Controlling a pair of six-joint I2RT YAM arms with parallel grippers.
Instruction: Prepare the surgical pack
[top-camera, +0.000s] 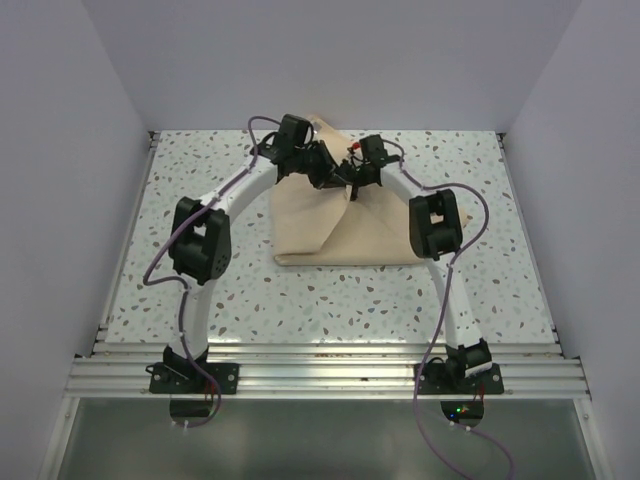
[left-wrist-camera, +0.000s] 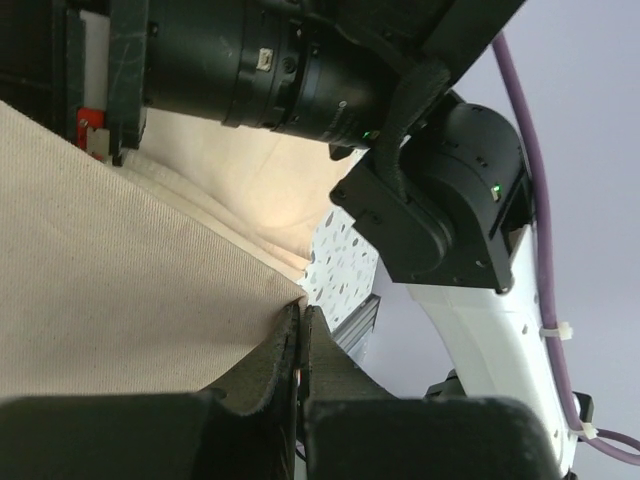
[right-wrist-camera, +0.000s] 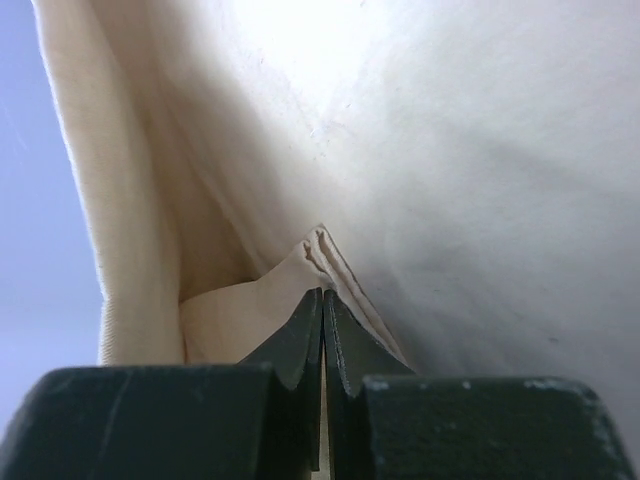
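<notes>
The surgical pack (top-camera: 345, 230), a tan-beige fabric sheet, lies folded in the middle of the table with a flap lifted at its far side. My left gripper (top-camera: 322, 176) is shut on a hemmed edge of the fabric (left-wrist-camera: 150, 290), its jaws pressed together at the tip (left-wrist-camera: 301, 312). My right gripper (top-camera: 352, 188) is shut on a folded corner of the same fabric (right-wrist-camera: 330, 255), jaws closed at the tip (right-wrist-camera: 322, 296). Both grippers meet close together above the pack's far middle. No steel tray or instruments show.
The speckled tabletop (top-camera: 200, 170) is walled by pale panels left, back and right. An aluminium rail (top-camera: 320, 375) runs along the near edge. The right arm's body (left-wrist-camera: 440, 190) and purple cable (left-wrist-camera: 545, 240) hang close beside my left gripper.
</notes>
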